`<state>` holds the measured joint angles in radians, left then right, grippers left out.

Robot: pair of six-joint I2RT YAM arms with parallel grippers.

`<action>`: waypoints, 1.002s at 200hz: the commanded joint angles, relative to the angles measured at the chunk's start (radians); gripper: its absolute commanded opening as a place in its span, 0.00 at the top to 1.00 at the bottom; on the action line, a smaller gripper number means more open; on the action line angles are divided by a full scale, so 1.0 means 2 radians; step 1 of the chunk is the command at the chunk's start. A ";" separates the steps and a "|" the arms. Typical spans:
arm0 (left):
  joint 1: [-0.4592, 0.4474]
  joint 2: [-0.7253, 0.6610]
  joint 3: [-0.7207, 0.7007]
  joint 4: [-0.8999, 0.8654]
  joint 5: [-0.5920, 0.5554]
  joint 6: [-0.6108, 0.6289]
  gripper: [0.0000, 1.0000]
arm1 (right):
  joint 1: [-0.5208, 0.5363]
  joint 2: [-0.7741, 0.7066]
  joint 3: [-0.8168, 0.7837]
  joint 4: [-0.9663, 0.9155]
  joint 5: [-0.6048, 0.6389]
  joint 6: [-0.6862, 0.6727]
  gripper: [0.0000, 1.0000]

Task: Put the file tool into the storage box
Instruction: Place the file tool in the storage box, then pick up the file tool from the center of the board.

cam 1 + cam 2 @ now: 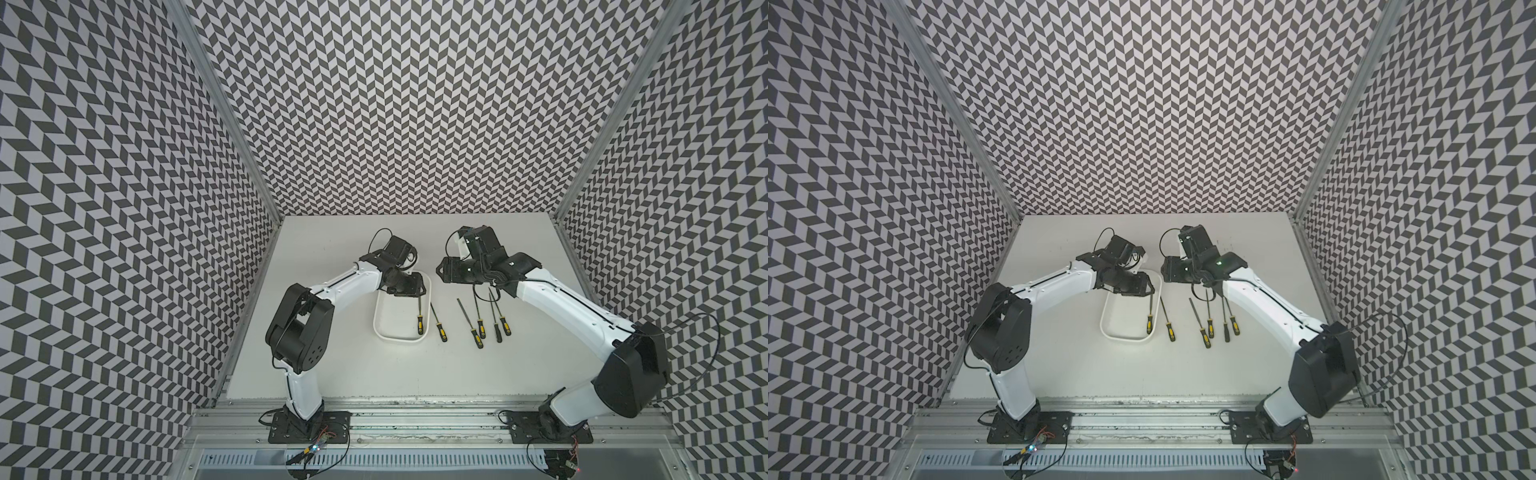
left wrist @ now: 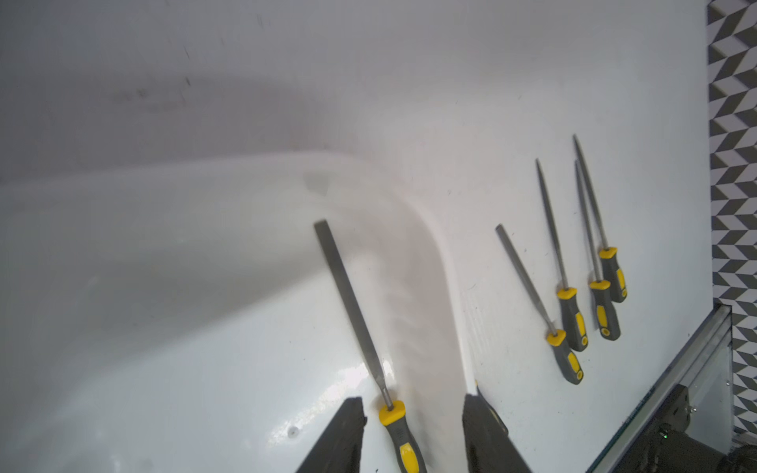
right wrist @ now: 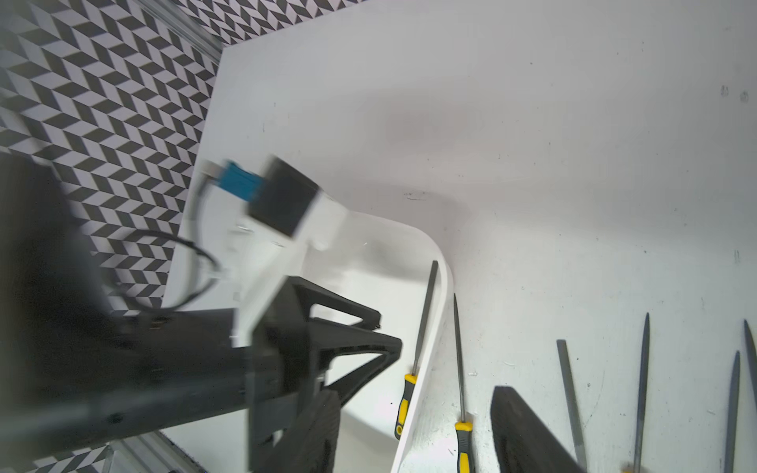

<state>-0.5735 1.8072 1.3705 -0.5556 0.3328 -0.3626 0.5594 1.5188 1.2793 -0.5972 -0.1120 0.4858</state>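
The white storage box (image 1: 376, 320) (image 1: 1103, 320) sits on the table left of centre. One file tool (image 1: 420, 318) (image 1: 1149, 318), grey blade with a yellow-and-grey handle, lies inside it along the right wall. My left gripper (image 1: 411, 289) (image 2: 413, 405) hovers over the box's far end. It is open, with that file tool (image 2: 356, 311) lying free below the spread jaws, touching neither. My right gripper (image 1: 442, 270) (image 3: 418, 434) hangs open and empty above the table, just right of the box's far corner (image 3: 401, 229).
Another file (image 1: 438, 322) lies on the table just outside the box's right wall. Several more files (image 1: 488, 320) lie further right, under my right forearm. Patterned walls close in three sides, and a metal rail (image 1: 415, 405) runs along the front.
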 commanded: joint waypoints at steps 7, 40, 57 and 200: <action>0.014 -0.056 0.015 0.011 -0.069 0.034 0.50 | 0.000 -0.026 -0.057 0.007 0.005 0.007 0.38; 0.052 -0.064 0.014 0.018 -0.057 0.032 0.49 | 0.033 -0.024 -0.129 0.011 -0.002 0.002 0.38; 0.066 -0.064 0.013 0.019 -0.050 0.033 0.48 | 0.057 -0.011 -0.135 0.010 0.007 -0.006 0.38; 0.092 -0.094 -0.009 0.032 -0.040 0.036 0.45 | 0.108 0.095 -0.137 0.046 0.040 -0.025 0.40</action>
<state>-0.3981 1.6600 1.3624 -0.5167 0.2413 -0.3046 0.7467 1.6691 0.9855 -0.5438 -0.0559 0.4503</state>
